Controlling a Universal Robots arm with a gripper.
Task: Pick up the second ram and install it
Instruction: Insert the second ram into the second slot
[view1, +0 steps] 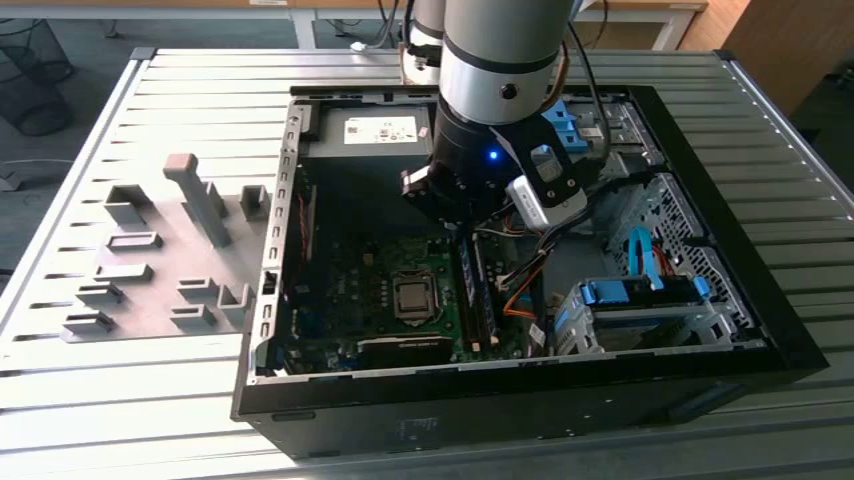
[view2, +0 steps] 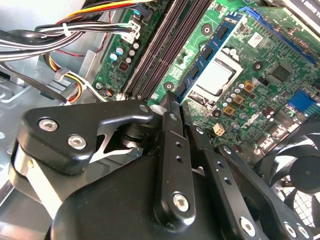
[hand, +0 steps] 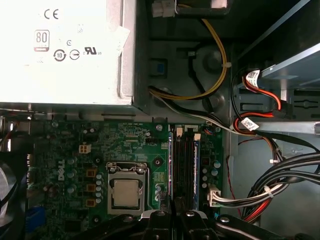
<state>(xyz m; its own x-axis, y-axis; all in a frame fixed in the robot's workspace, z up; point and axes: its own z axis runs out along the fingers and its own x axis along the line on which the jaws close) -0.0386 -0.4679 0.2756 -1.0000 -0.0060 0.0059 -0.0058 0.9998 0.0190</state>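
The second ram (view2: 207, 52), a blue-green stick with black chips, is held on edge in my gripper above the board, as the first wrist view (hand: 171, 170) and the exterior view (view1: 478, 295) also show. My gripper (view2: 171, 100) hangs inside the open computer case with its black fingers (view2: 172, 165) drawn together and the stick between them. Its tips sit on that stick, over the end of the socket bank (hand: 175, 204). In the exterior view the gripper (view1: 461, 222) is low over the motherboard.
A CPU socket (hand: 126, 192) with a silver CPU in it lies beside the memory sockets. Cable bundles (hand: 280, 185) crowd the other side, with the power supply (hand: 65, 50) behind. A drive cage with blue clips (view1: 641, 300) fills the exterior view's right. A grey tray of blocks (view1: 160, 270) lies outside the case.
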